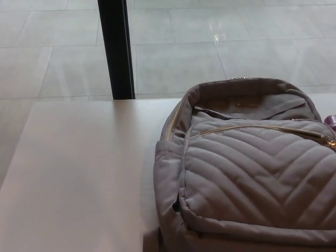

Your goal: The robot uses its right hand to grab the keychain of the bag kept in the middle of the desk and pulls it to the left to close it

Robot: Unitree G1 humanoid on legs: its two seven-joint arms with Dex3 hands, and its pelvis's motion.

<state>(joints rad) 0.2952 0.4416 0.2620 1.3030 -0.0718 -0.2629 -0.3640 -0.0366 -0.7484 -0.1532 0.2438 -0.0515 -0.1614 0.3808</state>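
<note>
One bag [252,173], grey-taupe, lies on the counter [79,173]. It fills the lower right of the frame and is cut off by the right and bottom edges. Front panel is quilted in chevron stitching. Gold zipper [252,127] runs in a shallow arc along the top of that panel, from centre frame to the right edge, where a small gold pull tab [331,140] sits. A second line of gold teeth climbs the bag's upper left shoulder. Above the quilted panel the fabric sags in a loose fold with a dark slit under it; I cannot tell if that opening is zipped. Small purple bit [331,120] pokes in at the right edge, just beside the bag; too little shows to name it. Counter is pale and smooth, spreading over the left half. Beyond it, a black post [116,50] stands upright at upper left against the tiled floor [220,42]. My left hand and right hand: neither is in frame, so I cannot tell whether they are wide or closed.
</note>
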